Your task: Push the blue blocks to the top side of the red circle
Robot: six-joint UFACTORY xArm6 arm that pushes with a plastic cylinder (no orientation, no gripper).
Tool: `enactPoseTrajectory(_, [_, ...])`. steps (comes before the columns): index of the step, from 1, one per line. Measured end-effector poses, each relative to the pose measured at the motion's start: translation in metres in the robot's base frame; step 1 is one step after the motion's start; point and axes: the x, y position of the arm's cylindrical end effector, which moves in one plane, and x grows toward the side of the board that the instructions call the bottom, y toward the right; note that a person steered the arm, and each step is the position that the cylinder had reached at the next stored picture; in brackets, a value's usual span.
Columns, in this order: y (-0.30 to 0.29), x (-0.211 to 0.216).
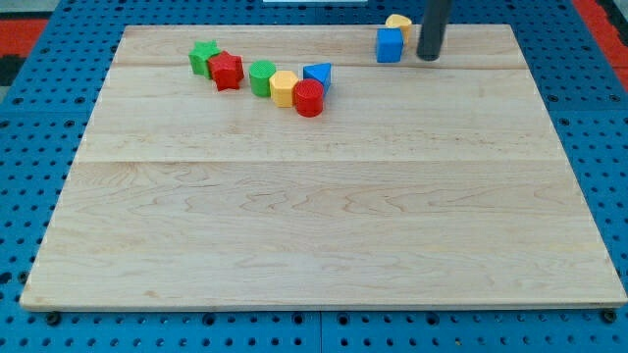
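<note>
The red circle (308,98) sits at the upper middle of the wooden board (324,216). A blue triangle block (319,75) touches it just above and to its right. A blue cube (390,45) lies farther right near the board's top edge, with a yellow block (398,23) right behind it. My tip (429,57) stands just right of the blue cube, a small gap between them.
A row of blocks runs left from the red circle: a yellow block (283,88), a green cylinder (261,77), a red star-shaped block (227,71) and a green star-shaped block (204,57). A blue pegboard (29,118) surrounds the board.
</note>
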Motion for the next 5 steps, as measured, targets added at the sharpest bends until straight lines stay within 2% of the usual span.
enactPoseTrajectory(1, [-0.036, -0.025])
enactPoseTrajectory(3, [-0.099, 0.032])
enactPoseTrajectory(4, [-0.119, 0.028])
enactPoseTrajectory(5, [-0.095, 0.019])
